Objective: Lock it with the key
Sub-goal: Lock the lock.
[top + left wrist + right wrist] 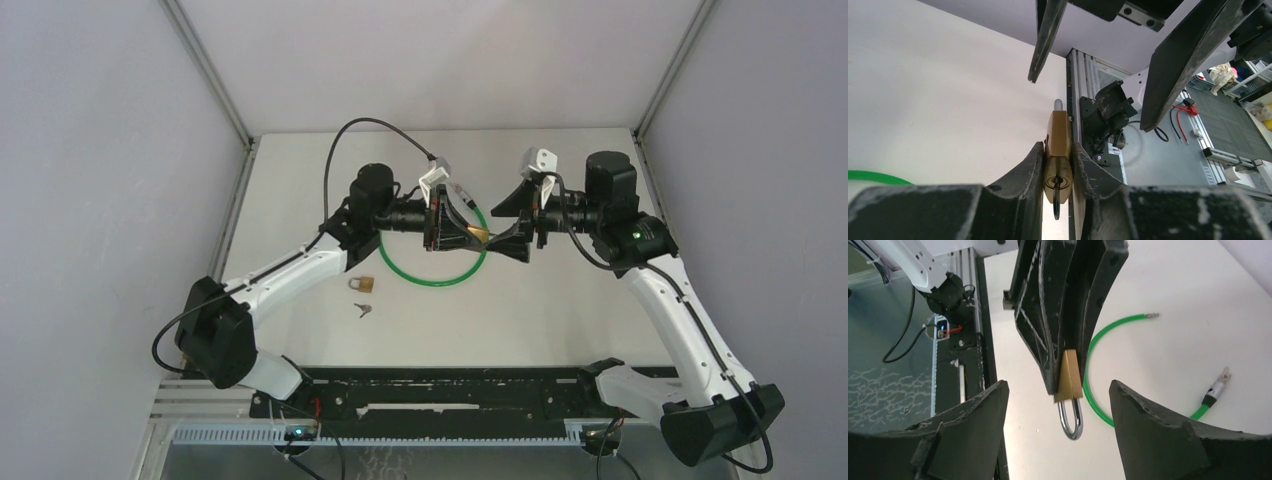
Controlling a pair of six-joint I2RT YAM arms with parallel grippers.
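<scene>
My left gripper (1057,152) is shut on a brass padlock (1058,135), squeezing its body between both fingers above the table. A dark key (1056,204) sticks out of the keyhole on the end facing the left wrist camera. In the right wrist view the padlock (1069,377) points its silver shackle (1071,420) toward my right gripper (1058,386). That gripper stands open, a finger on either side of the shackle and touching nothing. From above, the padlock (479,236) hangs between the left gripper (468,233) and the right gripper (507,224).
A green cable loop (436,279) lies on the table under both grippers, its metal connector (1216,387) off to the side. A second padlock (362,284) and a loose key (362,309) lie on the table nearer the left arm.
</scene>
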